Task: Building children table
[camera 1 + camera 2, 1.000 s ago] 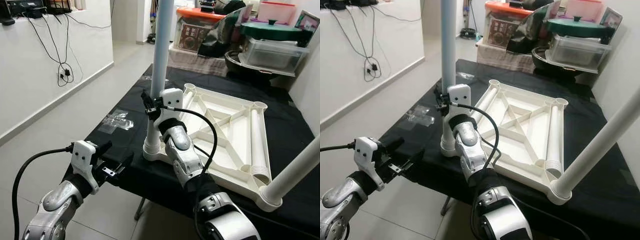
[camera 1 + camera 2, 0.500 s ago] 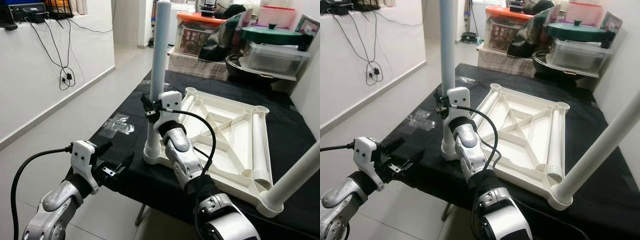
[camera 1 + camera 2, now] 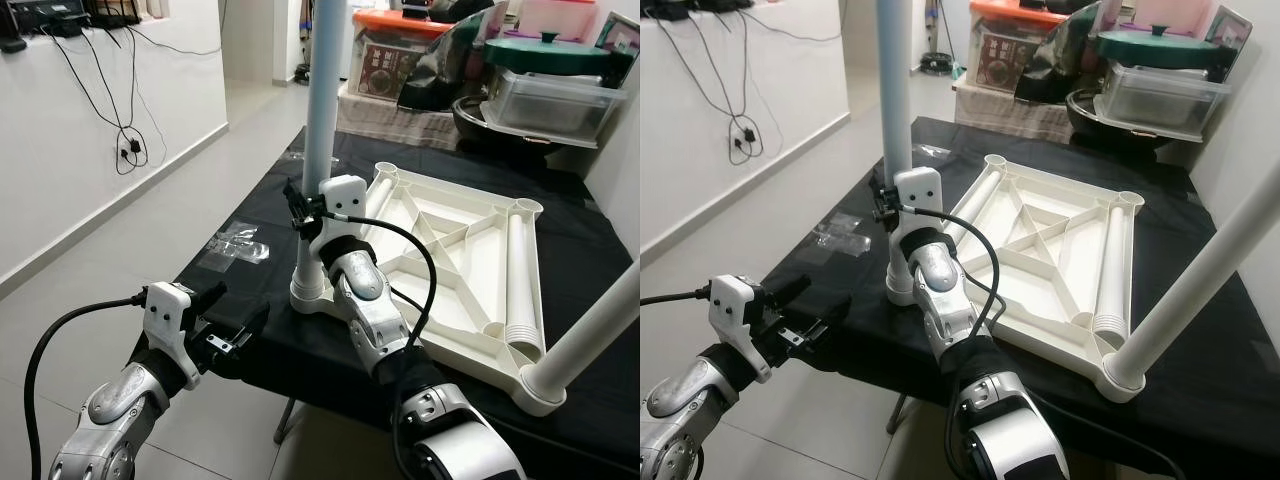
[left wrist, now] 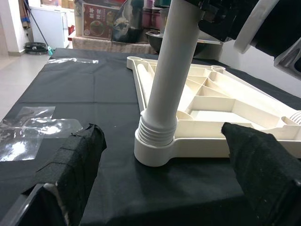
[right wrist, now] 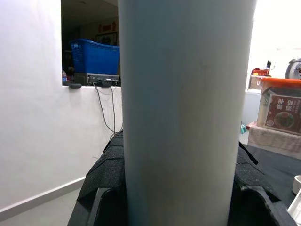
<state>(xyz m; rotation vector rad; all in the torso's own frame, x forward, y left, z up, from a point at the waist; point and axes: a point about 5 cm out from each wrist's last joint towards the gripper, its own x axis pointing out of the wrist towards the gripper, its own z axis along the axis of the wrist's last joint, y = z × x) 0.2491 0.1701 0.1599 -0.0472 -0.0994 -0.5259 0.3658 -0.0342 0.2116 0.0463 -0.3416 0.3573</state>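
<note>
A white children's table top lies upside down on a black-clothed table. An upright white leg stands in the near left corner socket. My right gripper is shut on this leg partway up; in the right wrist view the leg sits between the black pads. A second leg leans out of the near right corner socket. A loose leg lies inside the top along its right side. My left gripper hangs open by the table's front left edge, facing the socket.
A crumpled clear plastic wrap lies on the cloth left of the upright leg. Storage boxes and pots crowd the back. A white wall with hanging cables runs along the left, with bare floor beside the table.
The camera has shifted slightly. Both grippers, the upright leg and the table top stand as before.
</note>
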